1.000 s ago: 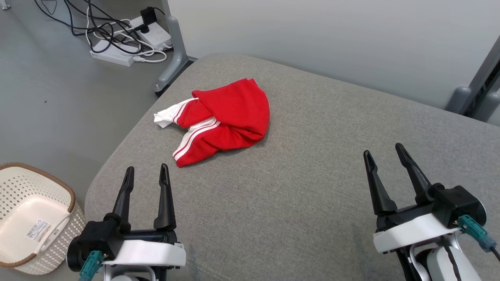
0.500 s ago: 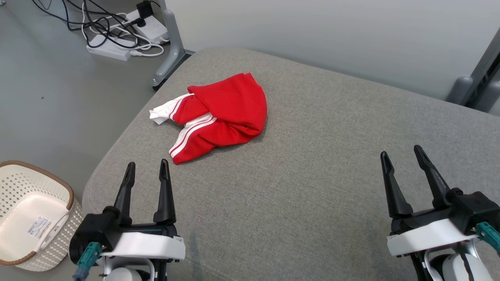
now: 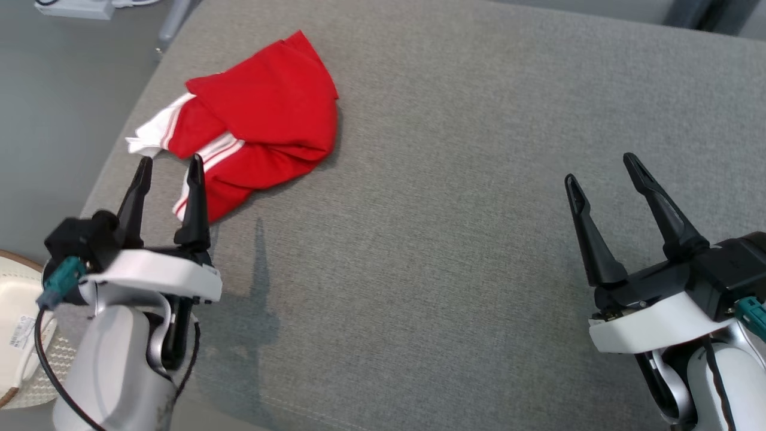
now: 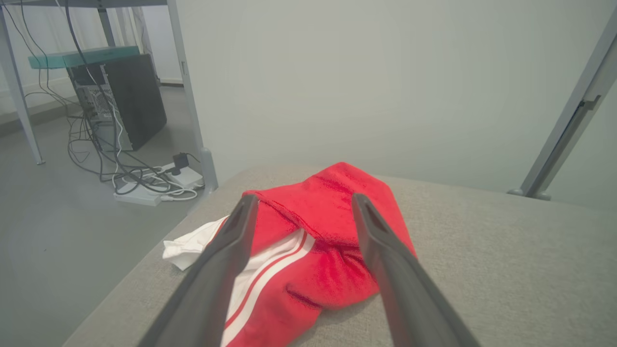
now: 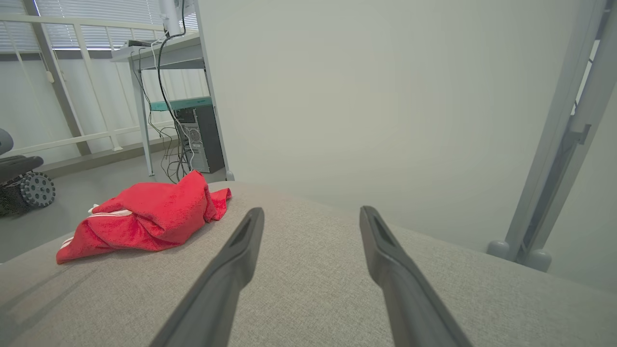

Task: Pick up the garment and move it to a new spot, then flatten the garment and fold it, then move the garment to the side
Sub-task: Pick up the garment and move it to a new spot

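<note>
When we looked down, we counted one garment (image 3: 257, 126). It was red with white stripes and a white bit, and it lay bunched up near the far left corner of the soft grey pad (image 3: 449, 251).

We had two grippers, and each had two long dark fingers. Our left gripper (image 3: 170, 158) was spread wide and held nothing. Its tips were just above the near edge of the garment, and they did not touch it. From the left wrist, the red cloth showed between the two fingers. Our right gripper (image 3: 599, 167) was spread wide too and held nothing. It was well apart from the garment, over bare pad on the right.

The pad was grey woven cloth with a round edge. Beside it was a grey floor (image 3: 54, 90). One white basket (image 3: 18, 335) with a brown rim stood there by our left arm. Two white power strips (image 4: 137, 196) lay on the floor among many cables (image 4: 96, 144). One dark computer box (image 4: 123, 103) stood under a desk. A pale wall (image 4: 385, 72) rose behind the pad, and one grey metal post (image 5: 554, 159) leaned at the right.
</note>
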